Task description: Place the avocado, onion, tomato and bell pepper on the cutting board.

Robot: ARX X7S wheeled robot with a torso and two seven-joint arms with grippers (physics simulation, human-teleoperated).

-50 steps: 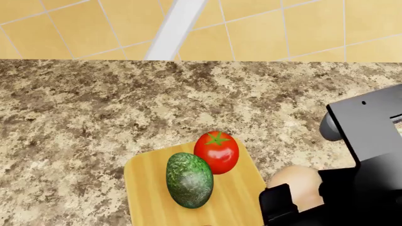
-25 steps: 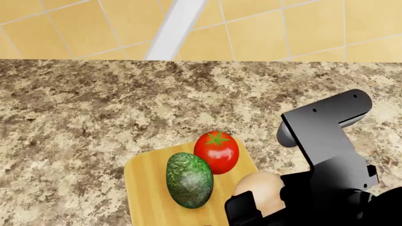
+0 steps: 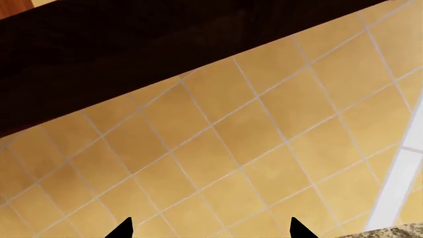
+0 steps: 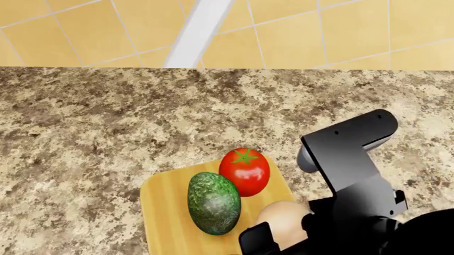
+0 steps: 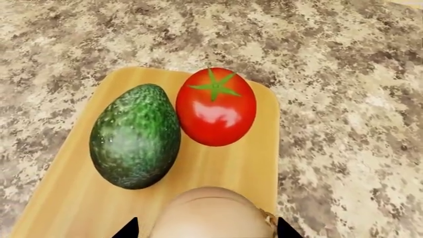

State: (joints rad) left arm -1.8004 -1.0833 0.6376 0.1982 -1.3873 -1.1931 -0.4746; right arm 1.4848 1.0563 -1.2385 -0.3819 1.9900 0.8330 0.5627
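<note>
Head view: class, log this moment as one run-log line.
right gripper: shut on onion, above cutting board | avocado, tomato: on board | bell pepper: unseen

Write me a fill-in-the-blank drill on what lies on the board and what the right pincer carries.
1. The avocado and the tomato both rest on the ____.
2. The right pincer is shut on the ____.
3. On top of the tomato sits a small calyx coloured ____.
4. The cutting board lies on a speckled ____.

Missing words: cutting board; onion; green; countertop.
</note>
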